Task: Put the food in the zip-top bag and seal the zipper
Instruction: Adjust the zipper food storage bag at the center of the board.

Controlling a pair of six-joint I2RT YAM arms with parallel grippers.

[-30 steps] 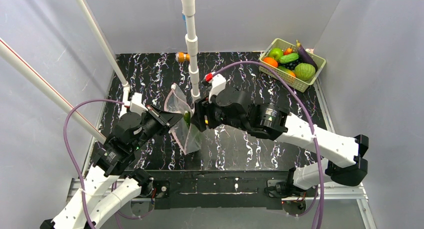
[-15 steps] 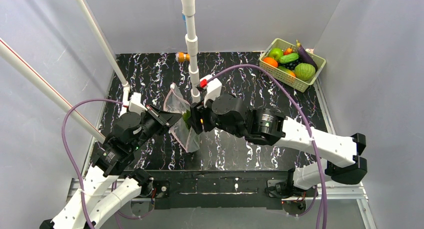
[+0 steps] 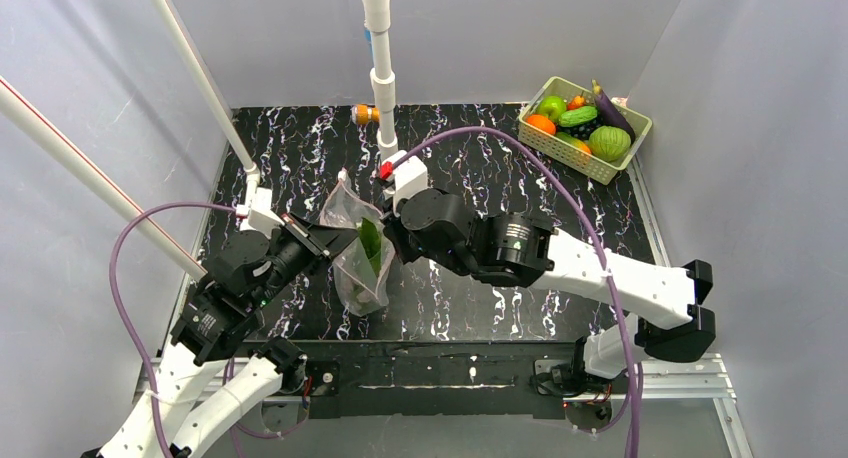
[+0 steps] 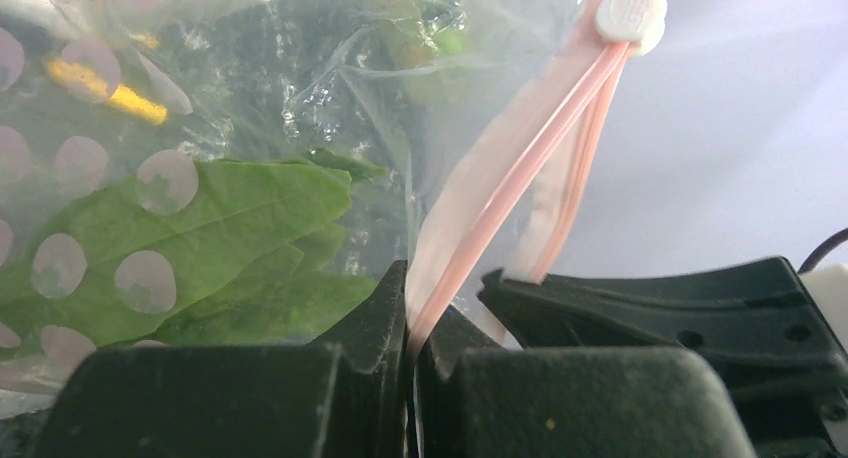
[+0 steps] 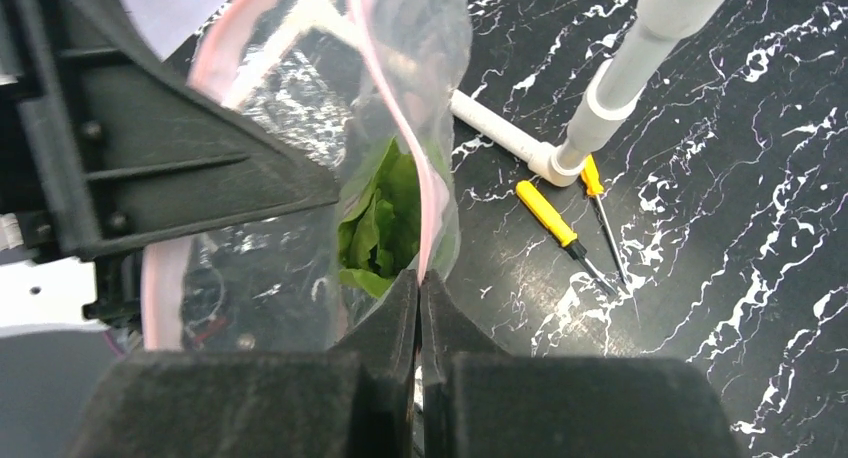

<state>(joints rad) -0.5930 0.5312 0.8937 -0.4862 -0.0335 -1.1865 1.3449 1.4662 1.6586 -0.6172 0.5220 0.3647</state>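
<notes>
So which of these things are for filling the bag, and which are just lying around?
For the job:
- bag
- zipper
- leaf, already in the bag
- food, in the basket
- left hand and right hand, both pinching the zipper

Just lying about:
- screwdrivers
- white pipe

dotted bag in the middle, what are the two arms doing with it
Both arms hold the zip-top bag upright between them. The left gripper is shut on the pink zipper at one side of the mouth, the right gripper on the opposite side, so the mouth is open. One green leafy piece is inside. The other food lies in the basket at the far right corner.
</notes>
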